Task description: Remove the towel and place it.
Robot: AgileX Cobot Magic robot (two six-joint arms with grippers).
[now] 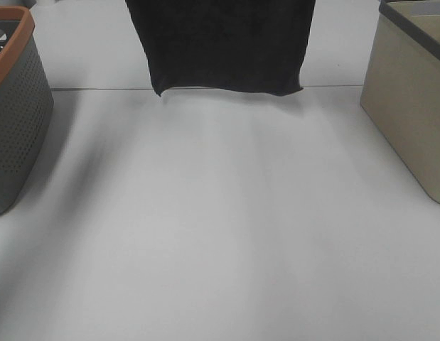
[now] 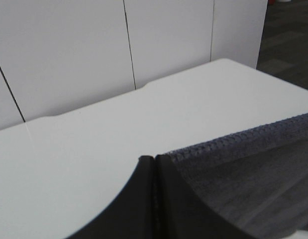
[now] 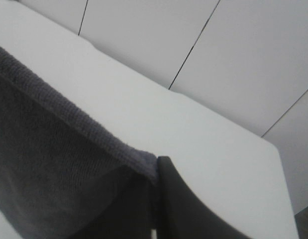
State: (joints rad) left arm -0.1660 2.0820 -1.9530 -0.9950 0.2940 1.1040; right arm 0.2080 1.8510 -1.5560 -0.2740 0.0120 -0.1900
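The dark charcoal towel (image 1: 220,42) hangs spread flat at the back middle of the exterior high view, its lower hem just above the white table (image 1: 220,227). Its upper edge and both grippers lie beyond the top of that view. In the left wrist view my left gripper (image 2: 154,164) is shut, fingers pressed together, with the towel's (image 2: 253,164) hemmed edge running off from the pinch. The right wrist view shows my right gripper (image 3: 157,172) shut on the opposite end of the towel's (image 3: 49,159) top edge.
A grey perforated basket with an orange rim (image 1: 13,106) stands at the table's left edge. A beige fabric bin with a dark rim (image 1: 411,99) stands at the right. White wall panels rise behind the table.
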